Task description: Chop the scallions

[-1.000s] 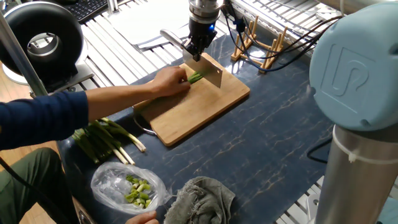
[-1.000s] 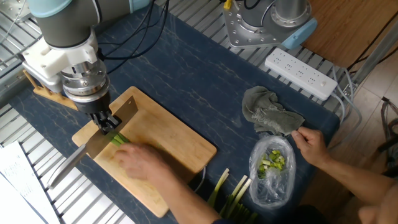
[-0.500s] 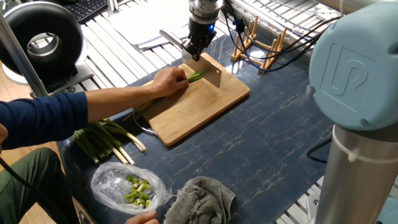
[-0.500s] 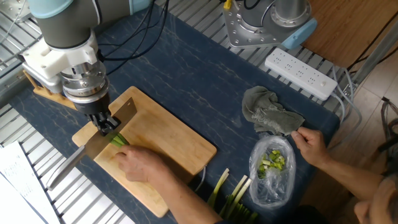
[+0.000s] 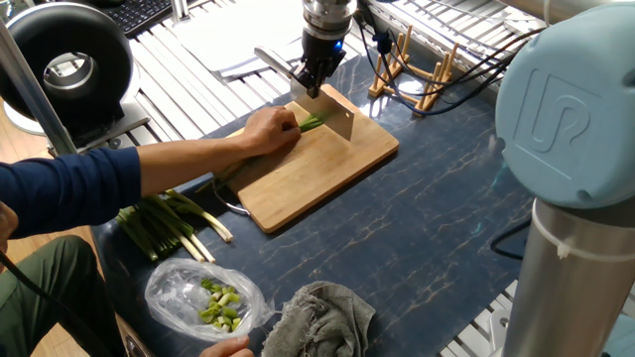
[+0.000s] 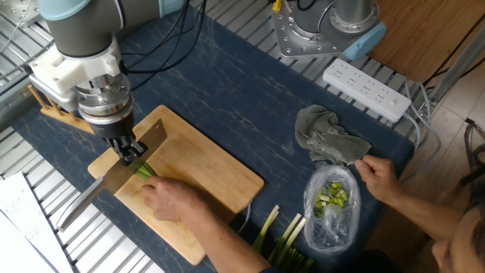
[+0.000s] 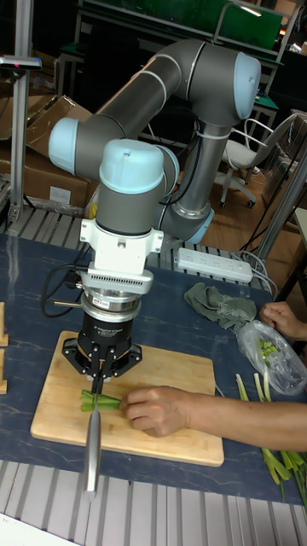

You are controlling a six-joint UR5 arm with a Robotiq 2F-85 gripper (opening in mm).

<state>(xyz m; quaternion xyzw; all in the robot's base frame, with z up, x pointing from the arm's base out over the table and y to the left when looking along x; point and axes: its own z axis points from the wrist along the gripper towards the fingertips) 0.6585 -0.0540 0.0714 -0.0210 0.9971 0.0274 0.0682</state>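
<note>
While the scallions (image 7: 101, 400) lie on the cutting board (image 5: 327, 174), the knife (image 6: 114, 178) stands right at their cut end.

You want straight, short drops just beside the person's hand (image 7: 159, 410) pinning the stalks, never drifting toward those fingers. Your gripper (image 7: 104, 368) is clamped on the knife from above, wrist vertical, blade edge down on the board, handle pointing off the board's edge.
</note>
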